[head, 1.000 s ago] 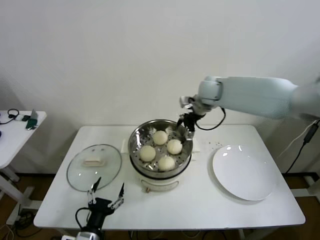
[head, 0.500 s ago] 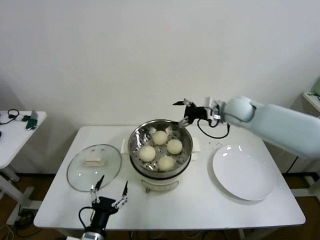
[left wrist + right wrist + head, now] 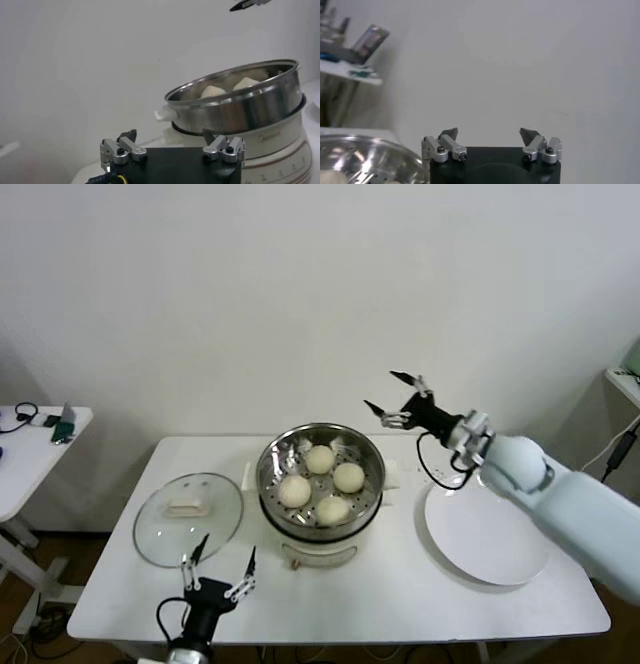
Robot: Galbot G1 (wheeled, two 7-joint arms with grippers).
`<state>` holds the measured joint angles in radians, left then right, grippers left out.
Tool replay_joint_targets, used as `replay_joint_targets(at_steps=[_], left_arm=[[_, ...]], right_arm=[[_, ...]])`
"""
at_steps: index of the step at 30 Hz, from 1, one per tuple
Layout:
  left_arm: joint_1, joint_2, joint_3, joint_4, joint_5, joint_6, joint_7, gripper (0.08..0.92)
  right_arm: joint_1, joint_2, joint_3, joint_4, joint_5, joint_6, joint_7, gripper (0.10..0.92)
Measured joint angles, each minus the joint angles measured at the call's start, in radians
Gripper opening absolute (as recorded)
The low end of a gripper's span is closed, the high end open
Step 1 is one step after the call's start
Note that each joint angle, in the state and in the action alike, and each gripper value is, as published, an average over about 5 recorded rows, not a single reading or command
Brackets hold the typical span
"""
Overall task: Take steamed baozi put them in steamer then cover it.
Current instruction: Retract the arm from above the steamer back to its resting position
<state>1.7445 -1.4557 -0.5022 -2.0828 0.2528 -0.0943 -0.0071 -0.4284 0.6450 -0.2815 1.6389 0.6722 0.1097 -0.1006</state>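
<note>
Several cream-white baozi [image 3: 321, 480] sit inside the shiny steel steamer [image 3: 272, 462] on its white pot base in the middle of the table; two bun tops show over the rim in the left wrist view [image 3: 214, 91]. My right gripper [image 3: 394, 396] is open and empty, raised in the air just right of the steamer, above the table's back edge. My left gripper [image 3: 218, 568] is open and empty, low at the table's front edge, left of the pot; the steamer wall [image 3: 240, 107] is ahead of it.
The clear glass lid [image 3: 188, 517] with a cream handle lies flat on the table left of the steamer. A bare white plate [image 3: 487, 529] lies to the right. A small side table [image 3: 30, 446] stands far left.
My right gripper has lifted away from the steamer's back rim and swung up and to the right, empty. The left gripper has barely moved.
</note>
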Motion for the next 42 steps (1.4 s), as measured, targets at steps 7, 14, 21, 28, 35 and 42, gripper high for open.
replay_joint_targets(at_steps=[7, 14, 21, 28, 35, 42], left_arm=[[-0.005, 0.007, -0.02, -0.015, 0.045, 0.014, -0.012, 0.823], [-0.023, 0.024, -0.051, -0.021, 0.139, 0.038, -0.035, 0.823], [-0.055, 0.056, -0.091, 0.007, 0.415, 0.078, -0.05, 0.823], [-0.12, 0.091, -0.096, 0.093, 0.763, 0.121, -0.06, 0.823], [-0.247, 0.124, -0.089, 0.25, 1.002, 0.144, -0.094, 0.823], [-0.385, 0.137, -0.085, 0.434, 1.135, 0.154, -0.115, 0.823]], right_arm=[[-0.334, 0.068, 0.342, 0.078, -0.061, -0.012, 0.039, 0.823], [-0.616, 0.185, 0.622, 0.169, -0.123, -0.057, 0.039, 0.823], [-0.833, 0.312, 0.82, 0.236, -0.18, -0.077, 0.007, 0.823], [-0.969, 0.409, 0.939, 0.267, -0.214, -0.085, -0.015, 0.823], [-1.055, 0.471, 1.004, 0.276, -0.256, -0.086, -0.035, 0.823], [-1.107, 0.516, 1.048, 0.282, -0.291, -0.081, -0.048, 0.823]])
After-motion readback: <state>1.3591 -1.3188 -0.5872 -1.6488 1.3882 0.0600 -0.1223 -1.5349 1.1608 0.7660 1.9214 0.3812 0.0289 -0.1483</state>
